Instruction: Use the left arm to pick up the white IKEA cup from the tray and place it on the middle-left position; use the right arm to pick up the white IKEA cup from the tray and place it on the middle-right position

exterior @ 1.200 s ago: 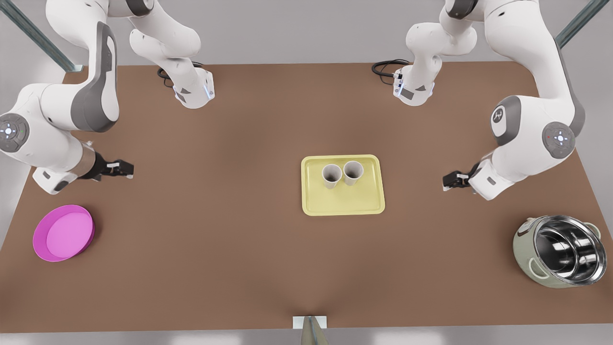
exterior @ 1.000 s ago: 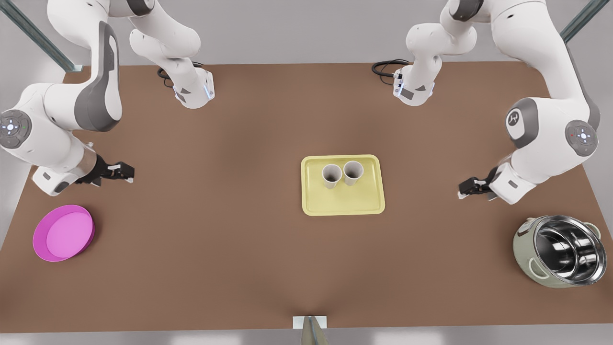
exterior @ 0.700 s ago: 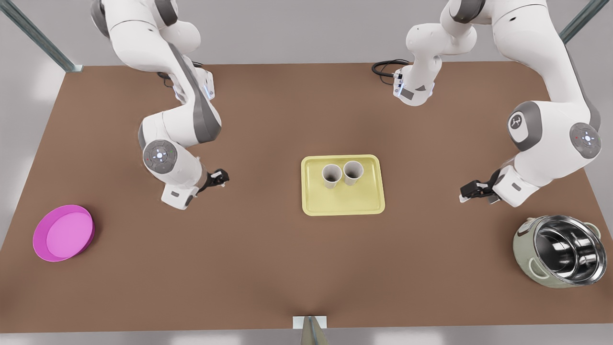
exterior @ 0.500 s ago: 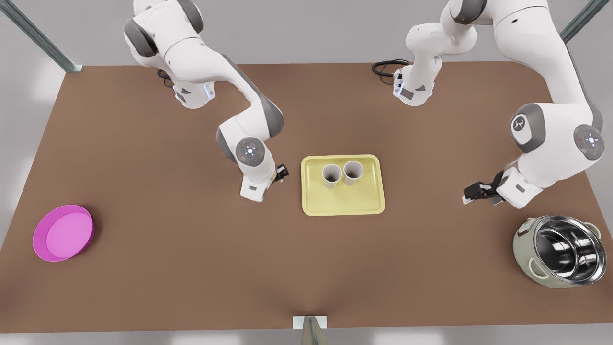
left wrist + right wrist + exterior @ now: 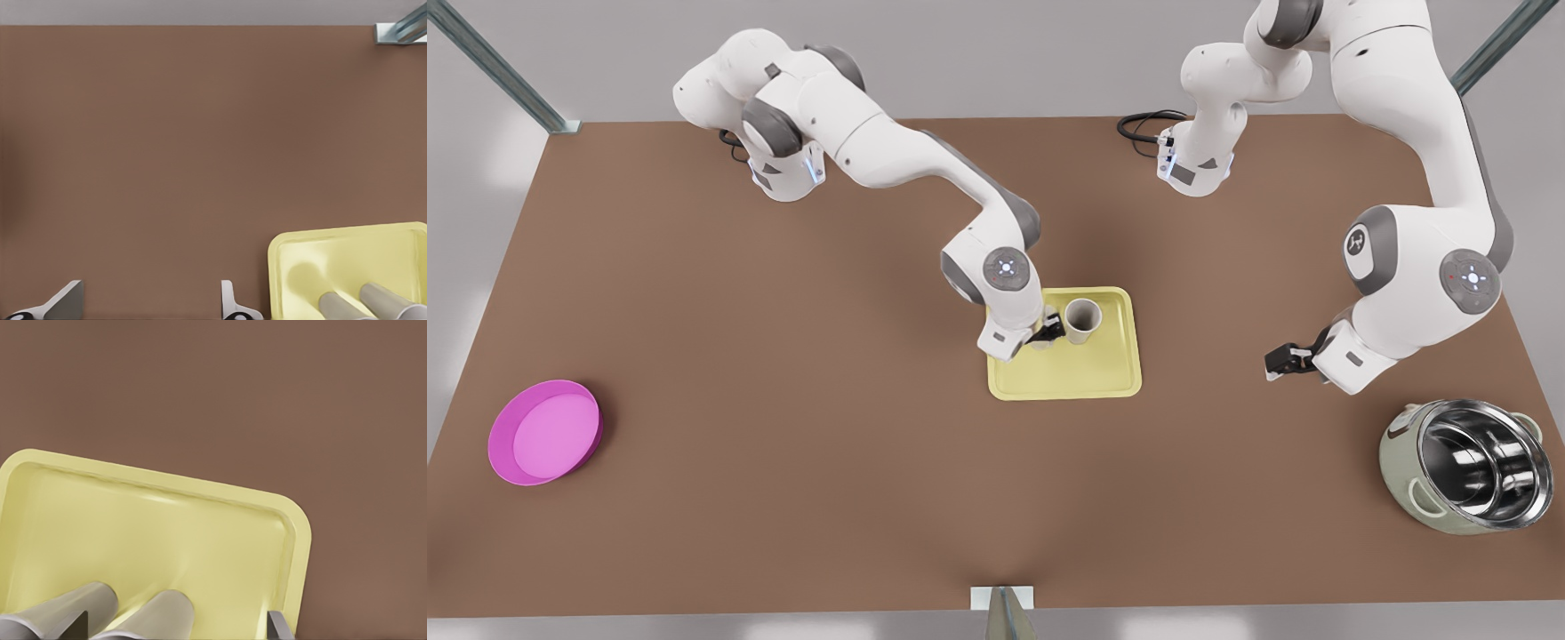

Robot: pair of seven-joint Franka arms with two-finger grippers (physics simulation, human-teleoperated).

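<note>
Right claw (image 5: 1052, 332) spread beside cups (image 5: 1082, 316) on the tray (image 5: 1103, 378); left claw (image 5: 1276, 362) waits apart.

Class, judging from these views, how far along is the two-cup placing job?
Done: nothing yet. Both cups stand on the tray. In hand: the right tool, open, is over the tray at the cup on the front view's left. Left: the left tool, open, waits off the tray. Both lifts and both placements on the table remain.

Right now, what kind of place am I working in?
Likely a simulated tabletop lab rig: a brown table with a yellow tray of cups, a steel pot, metal frame posts. Right gripper is at the tray; left gripper waits apart.
</note>
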